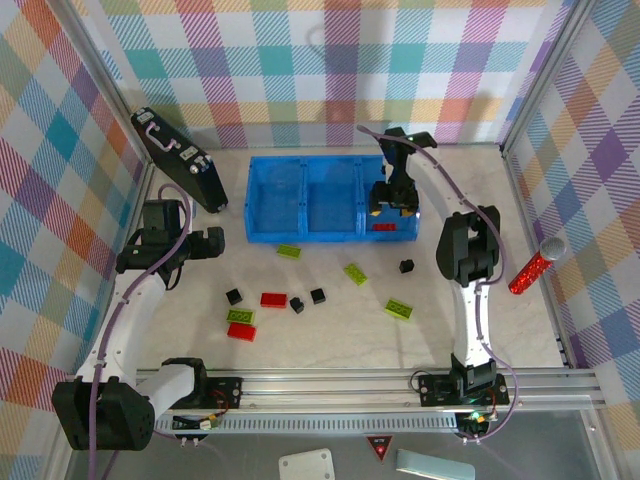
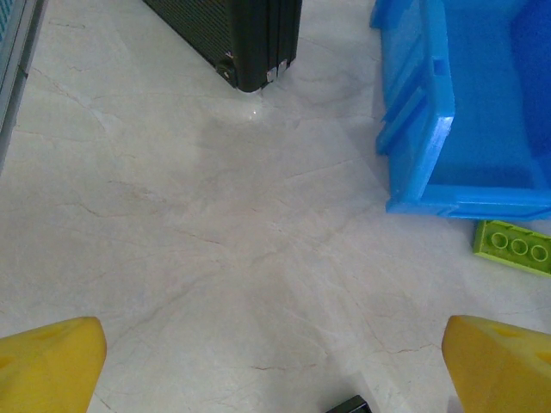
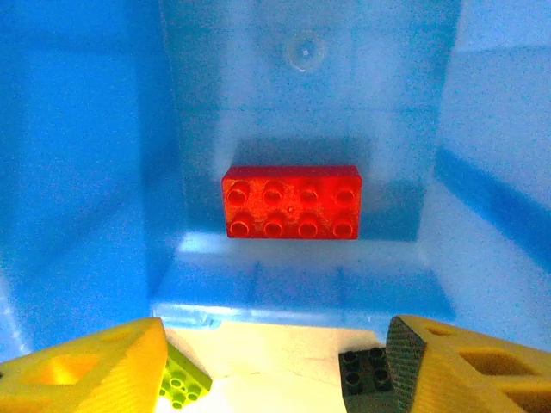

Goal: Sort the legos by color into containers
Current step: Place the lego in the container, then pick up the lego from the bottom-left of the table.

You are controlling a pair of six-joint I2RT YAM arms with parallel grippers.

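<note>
Yellow fingertips [image 3: 86, 370] of the right hand [image 3: 271, 366] stand apart, empty, above a red lego [image 3: 291, 202] lying flat in the right-end compartment [image 3: 301, 288] of the blue tray [image 1: 300, 236]. Over the counter [image 2: 215, 215] the left hand [image 2: 275, 370] gapes empty, near a green lego [image 2: 515, 248]. Legos look light, rigid, slick; best pinched across the long sides

green lego [image 2: 514, 247] cut by rt edge, black lego [image 2: 350, 404] clipped at btm, black case [image 2: 241, 34] top cropped
</note>
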